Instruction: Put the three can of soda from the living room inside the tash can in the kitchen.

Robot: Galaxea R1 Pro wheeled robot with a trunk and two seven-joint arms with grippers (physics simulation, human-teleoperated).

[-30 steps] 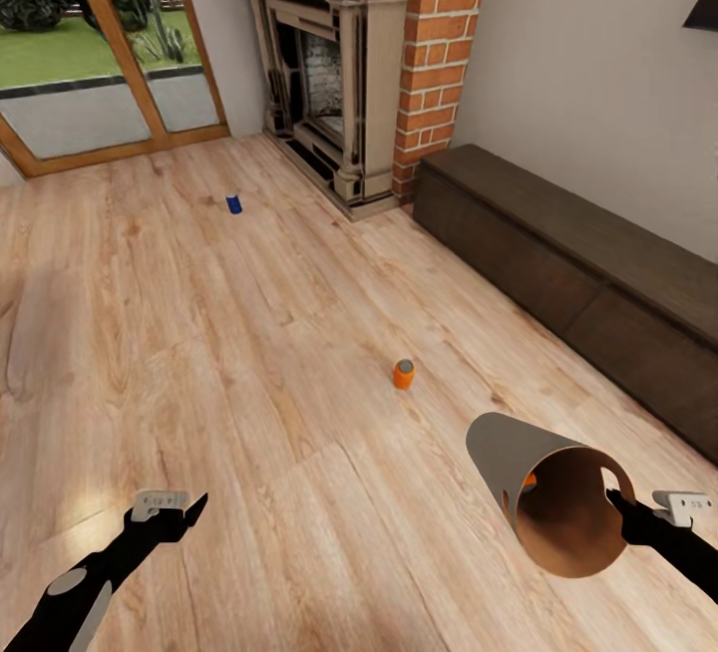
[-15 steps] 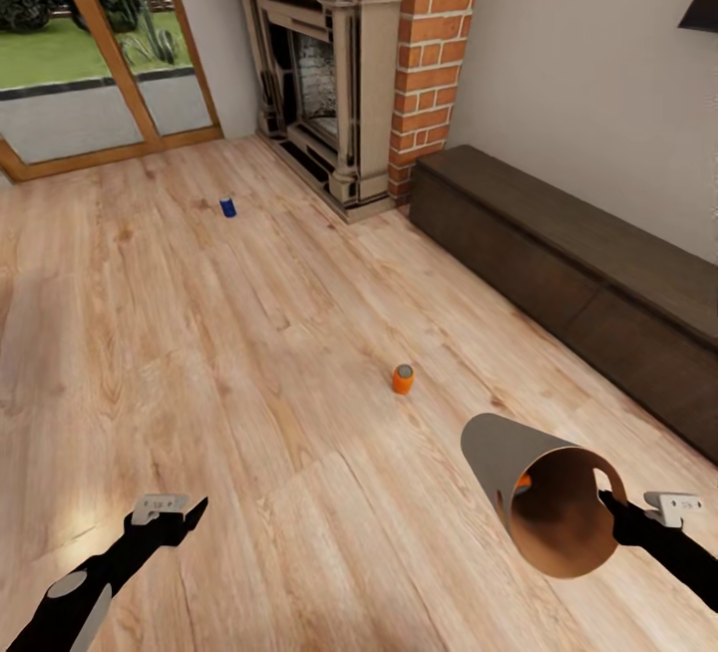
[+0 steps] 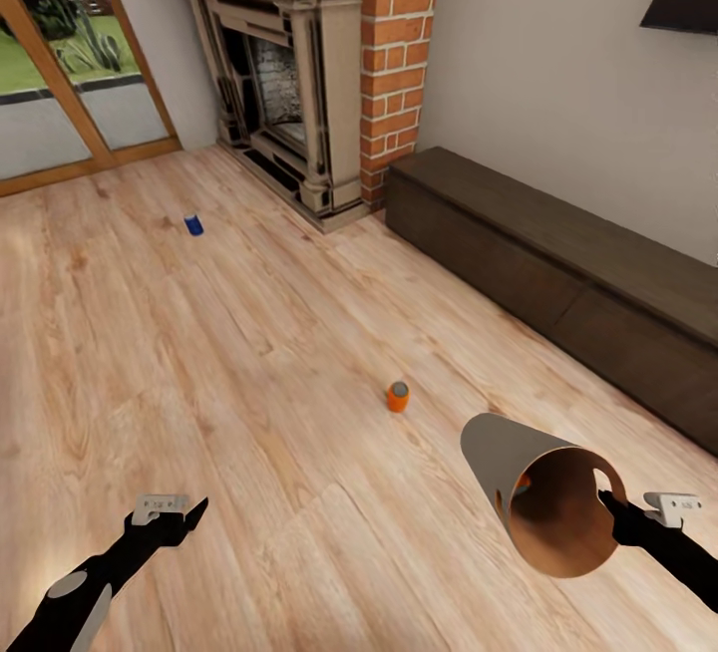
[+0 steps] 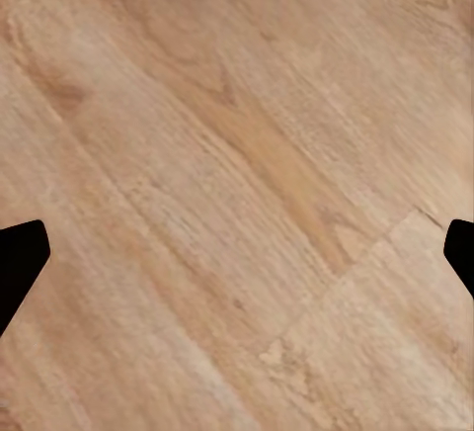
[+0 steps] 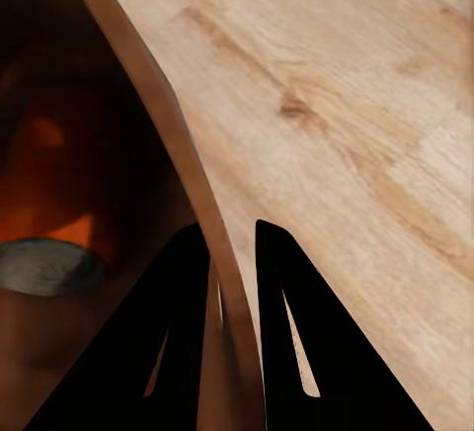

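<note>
Head view: your whole picture has slid since a second ago. The fireplace (image 3: 289, 74) and glass doors (image 3: 60, 64) now sit further toward the left edge, and the long dark cabinet (image 3: 558, 273) takes up more of the frame. That reads as the camera turning right, not the things moving. The orange can (image 3: 398, 396) and the blue can (image 3: 193, 224) are keeping their places on the floor (image 3: 229, 363) relative to the fireplace: the blue one out in front of the hearth on the door side, the orange one much nearer you. For the task, I judge you are lining up on the orange can next.

You are carrying the trash can (image 3: 543, 497) tipped on its side with the right end effector (image 3: 610, 507), mouth facing you. It is hanging from that end effector. Your left end effector (image 3: 184, 512) is hovering low over bare floor, well apart from both cans.

Left wrist view: the left end effector's fingers (image 4: 20, 258) are standing spread wide, with nothing but floorboards between them.

Right wrist view: the right end effector is pinching the bin's rim (image 5: 212, 253), one finger inside and one outside. An orange can with a grey top (image 5: 49, 243) is lying inside the bin.
</note>
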